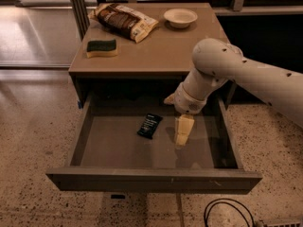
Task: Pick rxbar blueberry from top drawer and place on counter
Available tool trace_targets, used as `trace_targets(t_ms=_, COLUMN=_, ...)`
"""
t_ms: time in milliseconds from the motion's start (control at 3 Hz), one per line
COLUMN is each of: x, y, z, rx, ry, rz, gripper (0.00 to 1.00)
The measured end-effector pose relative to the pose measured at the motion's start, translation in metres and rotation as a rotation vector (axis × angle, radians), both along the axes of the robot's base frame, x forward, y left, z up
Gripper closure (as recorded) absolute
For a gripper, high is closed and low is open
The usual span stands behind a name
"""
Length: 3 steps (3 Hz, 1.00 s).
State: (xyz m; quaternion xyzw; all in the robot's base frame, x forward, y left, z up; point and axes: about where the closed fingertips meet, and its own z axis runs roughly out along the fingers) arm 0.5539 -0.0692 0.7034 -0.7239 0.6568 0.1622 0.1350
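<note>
Cream end effector (183,131) hung inside the open wide grey-brown top drawer (151,178), just right of the small dark-wrapped flat snack bar (149,126) on the drawer floor, not touching it. Whether it was open or closed could not be told. The tan tabletop (151,56) carried a green-yellow sponge (101,48), a brown-and-cream snack bag (124,21) and a white bowl (180,17).

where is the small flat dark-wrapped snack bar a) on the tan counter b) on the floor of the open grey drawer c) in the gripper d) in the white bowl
b: the dark-wrapped rxbar blueberry lies flat inside the open grey top drawer, the cream gripper hanging beside it, apart.
</note>
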Motion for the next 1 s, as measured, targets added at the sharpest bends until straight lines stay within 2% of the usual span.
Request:
trace_targets(t_ms=667, x=0.028, y=0.043, z=-0.003, rx=0.084, ry=-0.066, rz=0.160, gripper=0.00)
trace_targets(t_ms=1000, x=0.033, y=0.082, z=-0.007, rx=0.102, ry=-0.130, rz=0.260, gripper=0.00)
